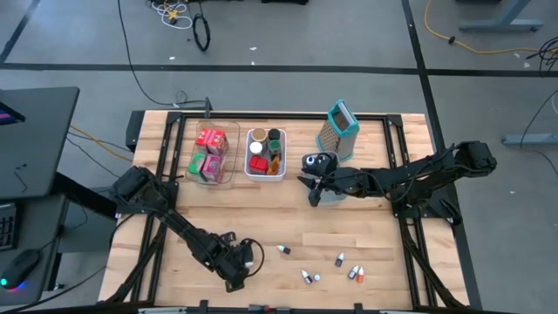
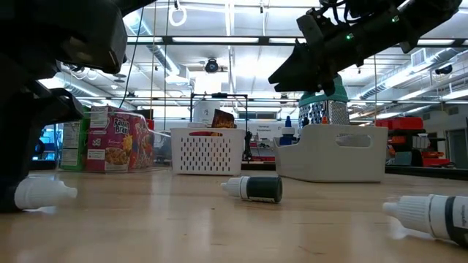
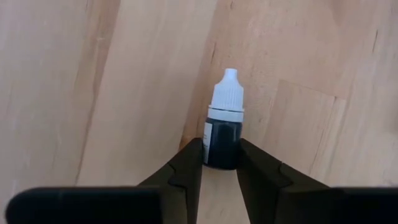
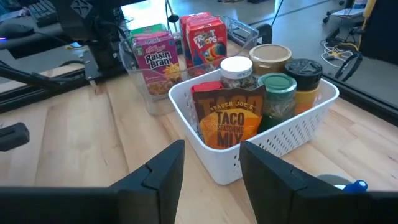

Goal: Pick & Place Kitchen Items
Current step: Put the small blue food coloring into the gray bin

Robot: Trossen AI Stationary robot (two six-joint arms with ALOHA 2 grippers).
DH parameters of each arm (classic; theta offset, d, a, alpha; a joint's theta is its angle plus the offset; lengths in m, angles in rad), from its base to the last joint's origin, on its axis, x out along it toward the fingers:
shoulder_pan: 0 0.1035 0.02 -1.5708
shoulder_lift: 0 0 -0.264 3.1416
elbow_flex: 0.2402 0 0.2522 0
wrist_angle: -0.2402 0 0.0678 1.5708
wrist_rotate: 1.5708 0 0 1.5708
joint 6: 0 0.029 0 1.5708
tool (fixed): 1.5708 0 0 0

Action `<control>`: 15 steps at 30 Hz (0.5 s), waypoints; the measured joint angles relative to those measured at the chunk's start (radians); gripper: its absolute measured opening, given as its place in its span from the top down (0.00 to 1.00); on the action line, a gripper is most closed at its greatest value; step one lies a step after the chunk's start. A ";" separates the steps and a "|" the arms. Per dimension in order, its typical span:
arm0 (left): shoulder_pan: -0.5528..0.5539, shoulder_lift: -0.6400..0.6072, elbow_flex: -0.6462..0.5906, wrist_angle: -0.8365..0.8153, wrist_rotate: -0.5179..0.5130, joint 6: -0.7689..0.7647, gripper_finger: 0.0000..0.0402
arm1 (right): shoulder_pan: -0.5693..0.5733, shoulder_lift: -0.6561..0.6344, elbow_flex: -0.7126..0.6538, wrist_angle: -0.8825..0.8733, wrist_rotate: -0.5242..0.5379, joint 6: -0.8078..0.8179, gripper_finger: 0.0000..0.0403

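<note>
My left gripper point(image 3: 219, 163) is clamped on a small dark bottle point(image 3: 223, 127) with a white cap, down on the table point(image 1: 288, 222) well in front of the white basket point(image 1: 265, 170) — the pinch sits only at the bottle's base, so lifting fast could let it pivot or slip out. My right gripper point(image 4: 211, 163) hangs just beside that basket, jaws apart, holding nothing. More bottles point(image 1: 347, 268) lie loose farther along — a careless swing could scatter them.

Six small dropper bottles point(image 1: 282, 250) lie loose; three bins point(image 1: 265, 171); one grater point(image 1: 340, 129); several cereal boxes point(image 1: 211, 139).
</note>
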 joint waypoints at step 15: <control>0.014 0.000 0.000 0.002 0.024 0.035 0.76 | 0.000 0.000 0.000 0.000 0.000 0.000 0.59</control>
